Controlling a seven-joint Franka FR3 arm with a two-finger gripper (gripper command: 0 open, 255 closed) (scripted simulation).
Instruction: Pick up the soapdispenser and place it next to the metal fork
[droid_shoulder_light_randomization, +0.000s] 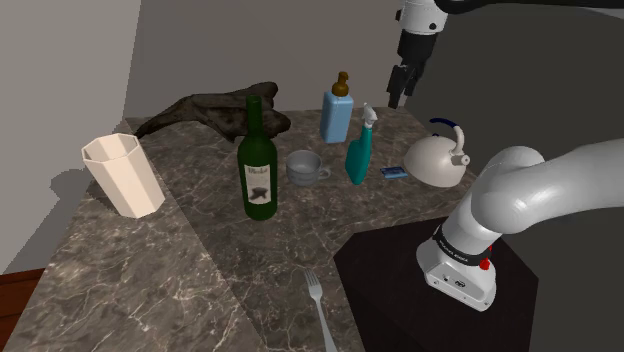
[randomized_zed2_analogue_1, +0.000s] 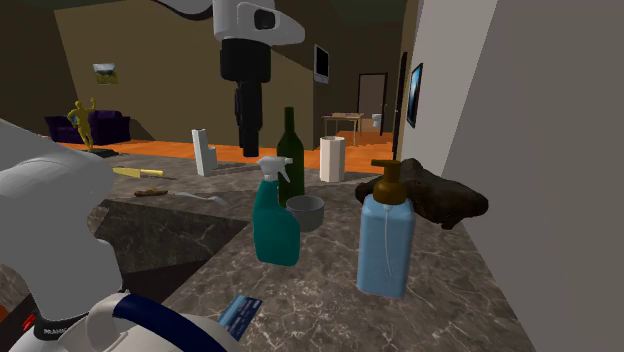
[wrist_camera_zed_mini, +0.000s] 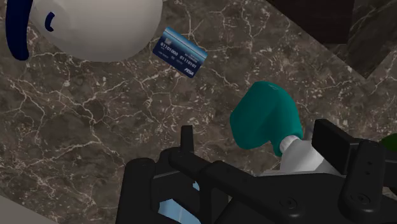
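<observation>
Blue, with a brown pump, the soap dispenser (droid_shoulder_light_randomization: 337, 112) stands upright at the back of the counter (droid_shoulder_light_randomization: 200, 260), close to the wall and just beside the teal spray bottle (droid_shoulder_light_randomization: 358, 155), on the shoulder view's left of it. You have not gripped it yet. The pincer (droid_shoulder_light_randomization: 401, 92) hangs in the air above the back of the counter, on the shoulder view's right of the dispenser and clear of it, spread apart with nothing in it. The wrist view looks down past it onto the spray bottle, the white kettle (wrist_camera_zed_mini: 89, 28) and a blue card (wrist_camera_zed_mini: 183, 53). The fork (droid_shoulder_light_randomization: 318, 300) lies at the near edge of the counter, well apart from the dispenser, so as I judge it the whole job is ahead of you: reach, grasp, lift, carry, set down. For writing, the card carries rows of pale characters and a small mark in one corner, and I cannot make them out. The green bottle (droid_shoulder_light_randomization: 257, 165) wears a white label with a dark picture and a word above it, likewise unreadable.
</observation>
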